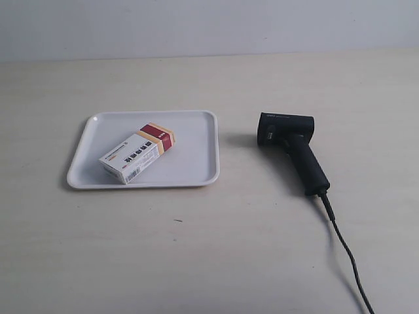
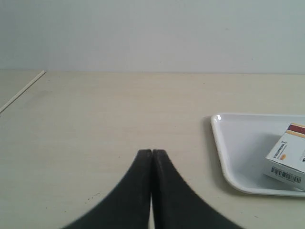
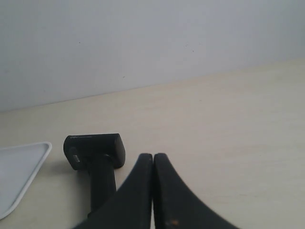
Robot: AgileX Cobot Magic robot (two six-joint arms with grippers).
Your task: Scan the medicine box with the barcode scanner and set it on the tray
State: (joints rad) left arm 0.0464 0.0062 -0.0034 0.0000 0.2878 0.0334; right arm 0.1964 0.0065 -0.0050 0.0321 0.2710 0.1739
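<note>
The medicine box (image 1: 137, 152), white with dark red and tan stripes at one end, lies flat inside the white tray (image 1: 196, 140), barcode side showing. The left wrist view catches the box (image 2: 288, 160) and the tray's rim (image 2: 217, 138) off to one side. The black barcode scanner (image 1: 294, 147) lies on the table beside the tray, its cable (image 1: 347, 255) trailing toward the front edge. My left gripper (image 2: 152, 151) is shut, empty, over bare table away from the tray. My right gripper (image 3: 153, 155) is shut, empty, up in the air well short of the scanner (image 3: 95, 152). Neither arm shows in the exterior view.
The beige table (image 1: 209, 261) runs back to a pale wall. A thin table edge line (image 2: 21, 93) shows in the left wrist view. A tray corner (image 3: 24, 162) appears in the right wrist view.
</note>
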